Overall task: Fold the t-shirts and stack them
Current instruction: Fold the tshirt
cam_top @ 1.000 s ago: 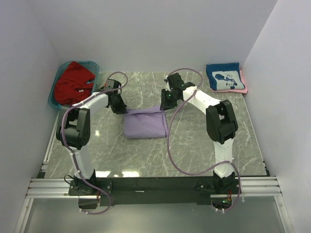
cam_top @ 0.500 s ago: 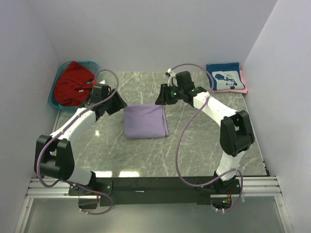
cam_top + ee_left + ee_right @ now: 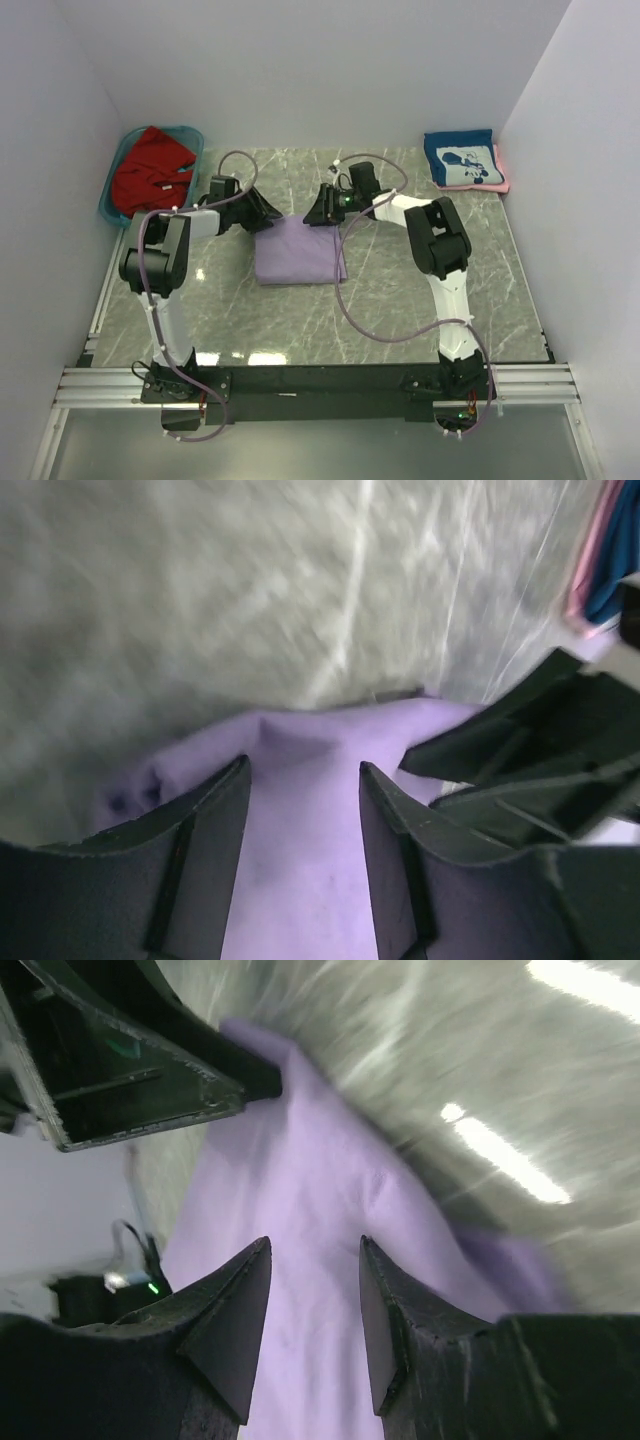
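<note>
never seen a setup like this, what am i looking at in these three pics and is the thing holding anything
These are two robot arms bolted to the near edge of a marble-look table. The wide picture comes from a fixed camera above and behind them. The other two pictures come from small cameras on the wrists. The dark prongs at the bottom of each are that arm's own two fingers: the left gripper and the right gripper.

In the middle of the table lies a folded lavender t-shirt. A red t-shirt sits in a teal tub at the far left. At the far right, a folded navy t-shirt lies on a pink t-shirt.

Both grippers are open at the lavender shirt's far edge, facing each other. Nothing is held.
</note>
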Tool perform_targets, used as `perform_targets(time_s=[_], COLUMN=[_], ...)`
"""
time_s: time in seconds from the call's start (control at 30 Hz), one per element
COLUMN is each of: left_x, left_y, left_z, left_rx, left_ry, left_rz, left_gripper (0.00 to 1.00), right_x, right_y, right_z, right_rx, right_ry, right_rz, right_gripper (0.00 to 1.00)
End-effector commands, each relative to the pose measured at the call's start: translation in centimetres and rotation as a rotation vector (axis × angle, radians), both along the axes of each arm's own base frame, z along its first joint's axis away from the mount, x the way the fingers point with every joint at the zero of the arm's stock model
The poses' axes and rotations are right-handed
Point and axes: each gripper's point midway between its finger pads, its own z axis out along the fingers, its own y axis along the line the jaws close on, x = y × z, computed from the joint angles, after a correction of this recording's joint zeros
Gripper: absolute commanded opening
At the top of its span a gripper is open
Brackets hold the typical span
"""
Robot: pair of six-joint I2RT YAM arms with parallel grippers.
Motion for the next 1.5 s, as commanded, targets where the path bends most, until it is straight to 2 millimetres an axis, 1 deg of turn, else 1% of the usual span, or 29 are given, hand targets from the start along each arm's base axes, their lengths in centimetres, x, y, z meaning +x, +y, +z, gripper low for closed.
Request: perform_targets(time_s=[0.0, 0.03, 0.13, 0.2, 0.27, 0.33, 0.37, 0.43, 0.47, 0.5, 0.53, 0.57, 0.6, 0.63, 0.67, 0.7, 0.73, 0.77, 0.8, 0.83, 0.9, 0.93, 1.0, 1.03, 1.13, 1.23, 1.33, 1.4, 1.47], left_x=[3.1, 3.0, 3.0, 2.7, 2.5, 2.6, 2.8, 3.1, 3.1, 3.1, 3.0, 2.6, 2.1, 1.5, 0.6, -0.1, -1.2, -1.9, -3.2, -4.7, -6.3, -7.9, -9.5, -10.9, -13.3, -14.3, -14.3, -14.3, -14.0], left_y=[1.1, 1.3, 1.8, 2.1, 2.3, 2.5, 2.7, 3.1, 3.2, 3.3, 3.4, 3.3, 2.9, 2.7, 1.9, 1.5, 1.1, 0.8, -0.4, -0.7, -1.6, -1.5, -1.4, -1.1, 0.0, 1.7, 3.2, 4.0, 4.8], left_z=[0.7, -0.6, -2.2, -2.9, -2.9, -1.5, -0.7, 1.9, 3.1, 5.3, 6.3, 7.0, 9.0, 9.5, 9.9, 11.4, 11.0, 10.8, 11.2, 9.3, 8.4, 6.0, 3.7, 1.8, -1.1, -2.1, -1.5, -0.8, 0.1], left_rx=[-0.101, -0.101, -0.100, -0.097, -0.098, -0.101, -0.094, -0.061, -0.060, -0.059, -0.058, -0.058, -0.063, -0.062, -0.054, -0.054, -0.047, -0.040, -0.052, -0.052, -0.082, -0.080, -0.115, -0.118, -0.140, -0.130, -0.102, -0.064, -0.004], left_ry=[-0.062, -0.036, -0.008, 0.005, 0.009, -0.015, -0.028, -0.079, -0.101, -0.146, -0.163, -0.160, -0.195, -0.198, -0.188, -0.213, -0.196, -0.190, -0.191, -0.146, -0.129, -0.070, 0.012, 0.063, 0.137, 0.158, 0.138, 0.120, 0.102], left_rz=[0.025, 0.030, 0.041, 0.043, 0.044, 0.045, 0.047, 0.058, 0.062, 0.070, 0.073, 0.070, 0.062, 0.060, 0.046, 0.041, 0.036, 0.036, 0.015, 0.008, -0.002, 0.001, 0.012, 0.022, 0.060, 0.104, 0.131, 0.138, 0.146], left_gripper=[0.54, 0.54, 0.57, 0.59, 0.59, 0.61, 0.61, 0.61, 0.61, 0.61, 0.61, 0.61, 0.61, 0.62, 0.61, 0.61, 0.61, 0.61, 0.60, 0.59, 0.57, 0.56, 0.55, 0.54, 0.54, 0.54, 0.55, 0.55, 0.55], right_x=[3.9, 4.6, 5.9, 6.2, 6.3, 6.0, 5.8, 5.4, 5.0, 4.7, 3.8, 3.2, 2.4, 1.2, 0.3, -0.9, -2.1, -2.9, -3.6, -4.9, -5.9, -6.5, -7.1, -7.3, -8.1, -8.0, -7.7, -7.7, -7.6], right_y=[-0.3, -0.8, -1.8, -2.0, -2.3, -2.4, -2.5, -2.6, -2.7, -2.8, -2.9, -2.8, -2.5, -2.4, -2.2, -1.5, -1.5, -1.4, -1.2, -1.0, -0.9, -1.2, -1.6, -2.2, -3.4, -4.8, -5.6, -5.6, -5.4], right_z=[2.1, 1.9, 0.6, 0.1, 0.8, 2.0, 3.6, 5.0, 7.4, 8.3, 8.4, 10.6, 11.3, 10.9, 12.1, 12.2, 11.2, 12.1, 11.8, 10.6, 9.4, 7.5, 5.3, 4.0, -0.8, -3.0, -3.1, -2.0, 0.1], right_rx=[0.150, 0.171, 0.219, 0.239, 0.268, 0.287, 0.293, 0.290, 0.304, 0.309, 0.310, 0.338, 0.347, 0.344, 0.350, 0.346, 0.333, 0.340, 0.340, 0.331, 0.317, 0.299, 0.281, 0.267, 0.227, 0.196, 0.181, 0.163, 0.157], right_ry=[0.029, 0.050, 0.130, 0.166, 0.167, 0.160, 0.135, 0.115, 0.067, 0.055, 0.069, 0.033, 0.031, 0.049, 0.027, 0.032, 0.058, 0.036, 0.042, 0.064, 0.086, 0.116, 0.144, 0.168, 0.263, 0.291, 0.287, 0.258, 0.210], right_rz=[-0.079, -0.102, -0.179, -0.208, -0.219, -0.207, -0.200, -0.201, -0.192, -0.195, -0.194, -0.186, -0.175, -0.166, -0.150, -0.129, -0.127, -0.119, -0.115, -0.108, -0.105, -0.108, -0.106, -0.112, -0.128, -0.171, -0.185, -0.178, -0.166], right_gripper=[0.48, 0.48, 0.47, 0.47, 0.47, 0.47, 0.47, 0.47, 0.47, 0.47, 0.47, 0.47, 0.46, 0.46, 0.46, 0.45, 0.45, 0.45, 0.44, 0.44, 0.43, 0.42, 0.42, 0.42, 0.40, 0.39, 0.38, 0.38, 0.38])
